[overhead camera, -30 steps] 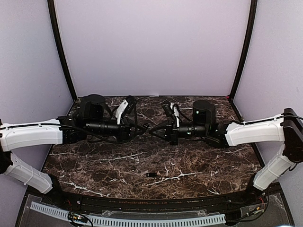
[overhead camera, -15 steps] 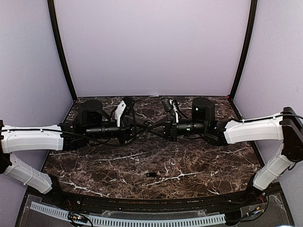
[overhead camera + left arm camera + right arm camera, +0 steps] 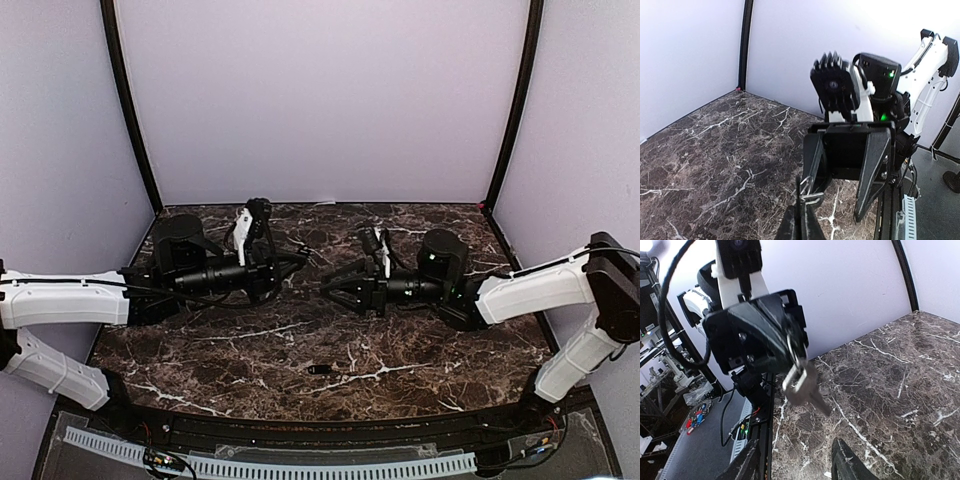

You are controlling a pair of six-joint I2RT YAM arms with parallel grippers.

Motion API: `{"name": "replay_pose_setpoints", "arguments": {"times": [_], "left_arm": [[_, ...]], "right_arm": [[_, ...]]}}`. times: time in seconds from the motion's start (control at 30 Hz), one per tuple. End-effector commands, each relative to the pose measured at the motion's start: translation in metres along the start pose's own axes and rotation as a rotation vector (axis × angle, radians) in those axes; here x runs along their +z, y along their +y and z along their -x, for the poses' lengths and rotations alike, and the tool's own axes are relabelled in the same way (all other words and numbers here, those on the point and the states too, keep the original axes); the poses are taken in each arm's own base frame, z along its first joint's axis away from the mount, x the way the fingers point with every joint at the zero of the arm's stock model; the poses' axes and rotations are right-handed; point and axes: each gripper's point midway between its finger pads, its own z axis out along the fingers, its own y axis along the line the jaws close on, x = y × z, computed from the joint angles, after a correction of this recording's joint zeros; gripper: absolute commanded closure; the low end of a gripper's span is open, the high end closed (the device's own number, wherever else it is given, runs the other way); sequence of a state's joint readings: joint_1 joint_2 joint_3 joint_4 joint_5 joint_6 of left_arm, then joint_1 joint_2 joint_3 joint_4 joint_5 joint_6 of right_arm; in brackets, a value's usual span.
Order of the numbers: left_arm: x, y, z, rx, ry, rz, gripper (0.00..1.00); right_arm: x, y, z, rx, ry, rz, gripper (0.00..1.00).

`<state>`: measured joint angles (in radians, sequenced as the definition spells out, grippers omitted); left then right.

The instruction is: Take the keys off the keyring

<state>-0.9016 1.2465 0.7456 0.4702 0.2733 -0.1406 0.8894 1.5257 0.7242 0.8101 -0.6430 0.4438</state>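
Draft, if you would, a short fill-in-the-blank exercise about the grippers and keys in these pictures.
1. The left gripper is shut on the ____, from which one key hangs.
2. The jaws of the right gripper stand ____.
3. A second key lies loose on the ____.
Missing words: keyring; open; table.

Dark brown marble tabletop (image 3: 430,345) with white veins, pale lilac back wall (image 3: 320,100) at 12 o'clock, black post (image 3: 128,110) at 11 o'clock, second black post (image 3: 513,100) at 1 o'clock, white slotted cable strip (image 3: 300,468) at 6 o'clock.
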Motion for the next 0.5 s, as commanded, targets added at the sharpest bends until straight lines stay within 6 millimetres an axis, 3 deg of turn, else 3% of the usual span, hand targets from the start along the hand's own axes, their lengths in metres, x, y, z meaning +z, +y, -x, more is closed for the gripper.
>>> {"name": "replay_pose_setpoints", "arguments": {"times": [0.0, 0.23, 0.47], "left_arm": [[-0.010, -0.008, 0.031, 0.010, -0.119, -0.009, 1.00], [-0.012, -0.007, 0.040, -0.002, -0.155, -0.004, 1.00], [-0.012, -0.008, 0.044, -0.013, -0.173, -0.006, 1.00]], "right_arm": [[-0.012, 0.014, 0.018, -0.143, -0.133, -0.003, 0.51], [-0.005, 0.008, 0.022, -0.228, -0.174, -0.090, 0.51], [0.016, 0.009, 0.033, -0.312, -0.186, -0.094, 0.51]]}}
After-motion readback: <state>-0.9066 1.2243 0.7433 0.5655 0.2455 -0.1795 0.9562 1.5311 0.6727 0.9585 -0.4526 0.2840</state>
